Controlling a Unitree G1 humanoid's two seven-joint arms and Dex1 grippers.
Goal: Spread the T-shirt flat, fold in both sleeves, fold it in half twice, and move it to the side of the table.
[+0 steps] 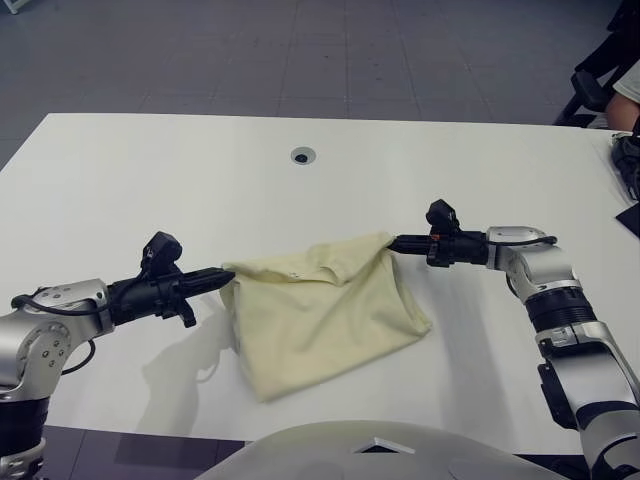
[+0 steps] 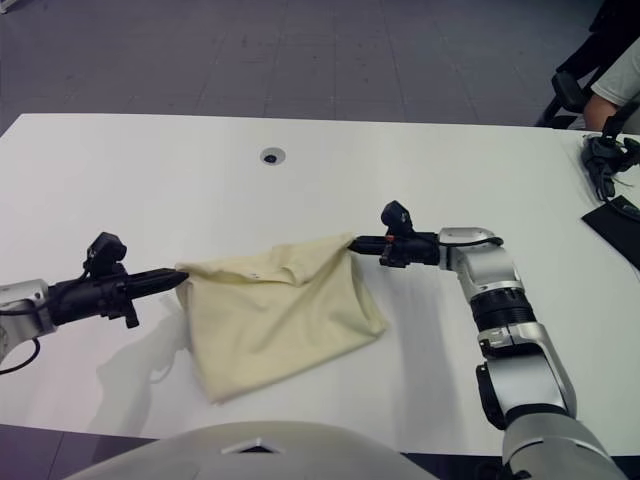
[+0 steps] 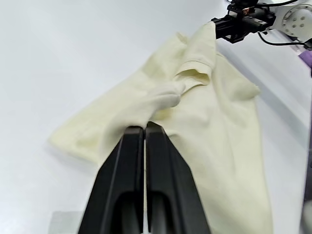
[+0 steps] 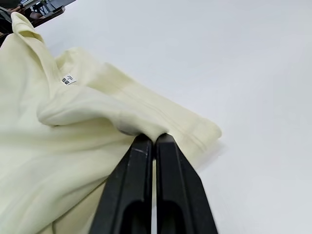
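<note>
- Your left gripper [image 1: 226,276] is clamped, fingers together, on the T-shirt [image 1: 320,318] at the garment's 9 o'clock edge.
- Your right gripper [image 1: 393,241] pinches the 1 o'clock corner (fingers pressed together on a fabric fold).
- The T-shirt spans both grippers, bunched; its lower part lies on the white table [image 1: 150,170], toward the 6 o'clock edge.
- A round port [image 1: 303,155] sits at the shirt's 12 o'clock, well apart.
</note>
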